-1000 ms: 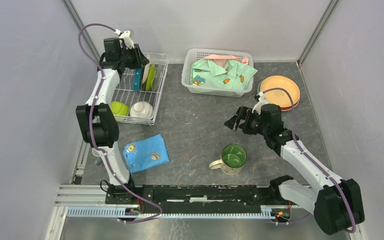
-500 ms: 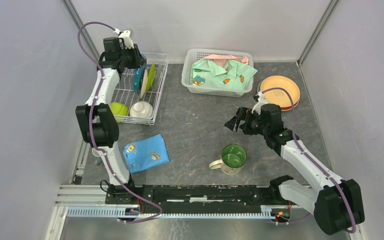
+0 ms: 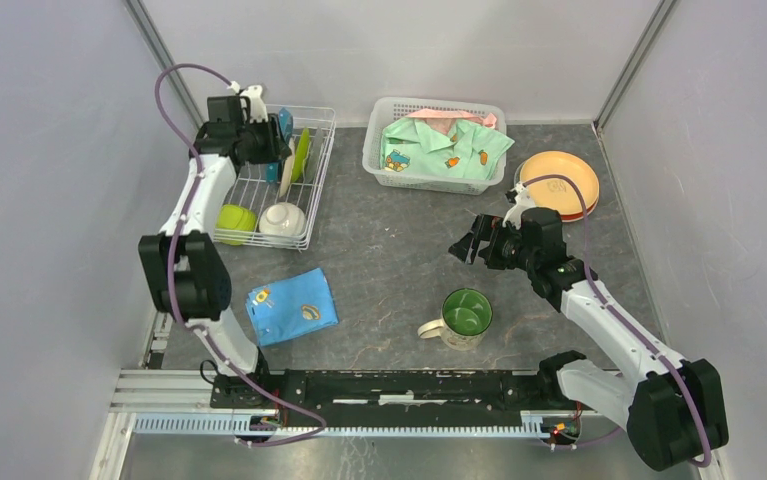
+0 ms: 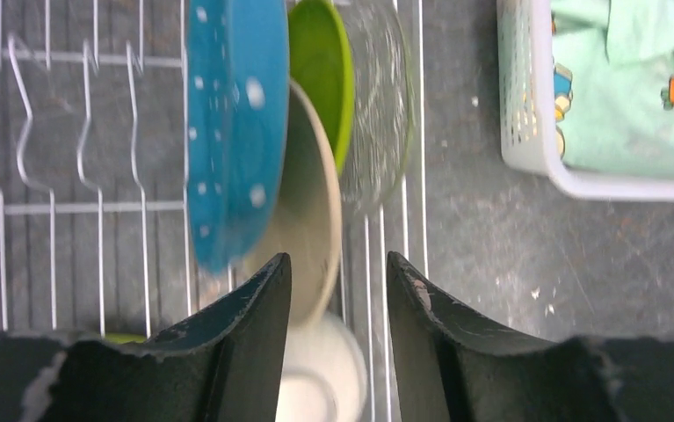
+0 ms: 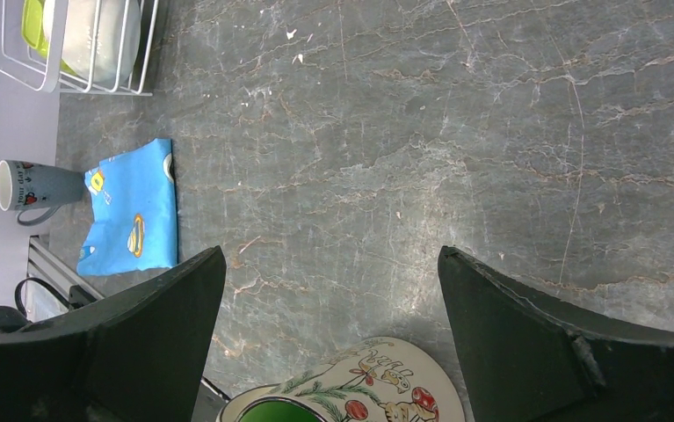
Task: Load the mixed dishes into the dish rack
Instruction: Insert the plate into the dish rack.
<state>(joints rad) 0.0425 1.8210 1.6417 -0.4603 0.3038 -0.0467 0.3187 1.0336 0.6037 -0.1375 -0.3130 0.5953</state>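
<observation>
Surface: grey marbled table (image 3: 389, 260) is lying between plain pale walls, with both arm bases sitting at its near edge.
Dish rack: white wire dish rack (image 3: 249, 185) is sitting at the far left of the table.
Rack, far end: blue dotted plate (image 4: 232, 123), cream plate (image 4: 311, 220), lime-green plate (image 4: 320, 61) and clear glass dish (image 4: 377, 105) are standing on edge, side by side.
Rack, near end: lime-green bowl (image 3: 237, 217) and white bowl (image 3: 284, 218) are sitting next to each other.
Left gripper: left gripper (image 4: 337, 268) is hovering over the rack's far end with its jaws partly apart. The cream plate's rim is showing between them, close to one finger (image 4: 254, 325) and clear of the other, so they are not clamping it.
Right gripper: right gripper (image 5: 333, 264) is hovering over the middle right of the table with its jaws spread wide, bare table showing between them.
Mug: green-lined beige mug (image 3: 464, 315) is standing upright on the table, just nearer than the right gripper, handle pointing left.
Loose plates: orange plate (image 3: 559, 178) is resting on a red plate (image 3: 587, 213) at the far right.
Basket: white latticed basket (image 3: 429, 183) is holding green clothing (image 3: 447, 148) at the far centre.
Cloth: folded blue cloth (image 3: 292, 305) is lying flat, nearer than the rack.
Grey mug: grey mug (image 5: 30, 189) is showing at the table's left edge, just beside the cloth.
</observation>
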